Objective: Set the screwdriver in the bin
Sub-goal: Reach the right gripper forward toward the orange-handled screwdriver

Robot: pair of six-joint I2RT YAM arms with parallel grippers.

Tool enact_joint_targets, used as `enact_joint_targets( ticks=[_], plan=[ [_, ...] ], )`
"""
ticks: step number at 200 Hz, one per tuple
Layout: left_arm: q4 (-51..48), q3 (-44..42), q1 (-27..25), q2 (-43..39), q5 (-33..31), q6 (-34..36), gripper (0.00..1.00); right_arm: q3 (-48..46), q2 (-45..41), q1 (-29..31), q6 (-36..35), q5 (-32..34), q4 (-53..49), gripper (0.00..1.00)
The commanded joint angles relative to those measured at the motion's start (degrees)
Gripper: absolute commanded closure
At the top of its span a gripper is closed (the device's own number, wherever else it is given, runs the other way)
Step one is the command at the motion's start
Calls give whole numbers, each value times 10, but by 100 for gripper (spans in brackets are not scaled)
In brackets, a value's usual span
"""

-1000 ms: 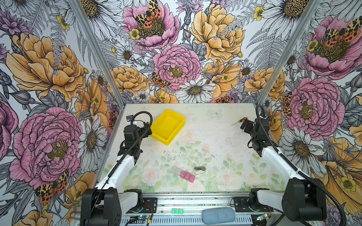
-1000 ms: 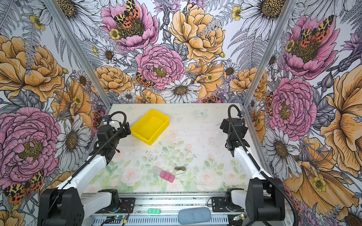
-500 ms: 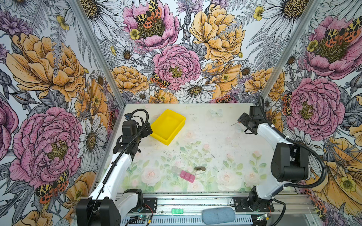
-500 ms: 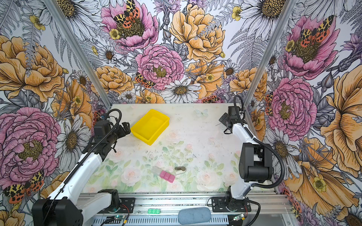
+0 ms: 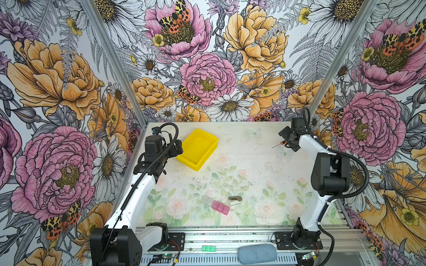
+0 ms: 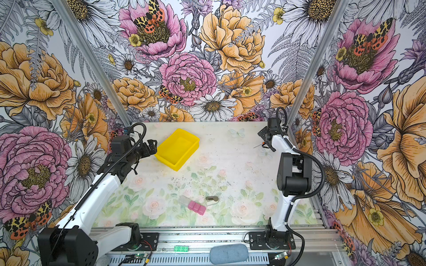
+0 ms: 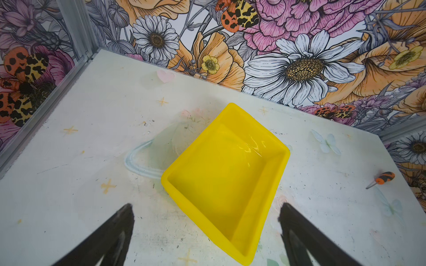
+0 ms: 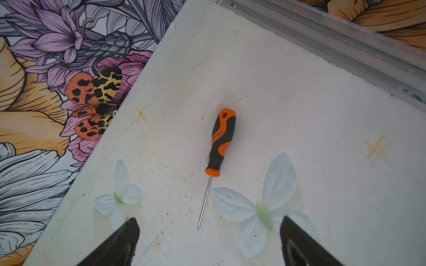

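You are lining up the pickup: your right claw [image 8: 209, 223] is hovering released and empty, the screwdriver [image 8: 220, 142] lying on the bench [image 8: 299, 115] just ahead of it. Next calls for lowering onto the handle.

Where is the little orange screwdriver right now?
The screwdriver lies flat on the table, at its far right side in both top views, right by the open right claw and well away from the yellow bin.

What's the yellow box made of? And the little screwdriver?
The bin looks like smooth, glossy plastic: light glints on its floor and its corners are rounded. The screwdriver has a matte orange-and-black handle, probably plastic with rubbery grip, and a thin shiny shaft, likely metal.
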Motion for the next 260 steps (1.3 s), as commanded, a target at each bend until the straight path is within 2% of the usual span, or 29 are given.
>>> enact_joint_targets(
  ticks=[1, 130, 212, 260],
  plan=[
    [0, 18, 3, 0, 10, 13, 1, 34, 24, -4, 15, 16, -15, 4],
    [68, -23, 60, -13, 22, -28, 1, 173, 153, -6, 27, 61, -81, 13],
    [92, -36, 73, -15, 20, -46, 1, 198, 185, -5, 30, 79, -119, 19],
    [78, -42, 75, -21, 22, -32, 1, 225, 209, -6, 20, 89, -143, 21]
  ],
)
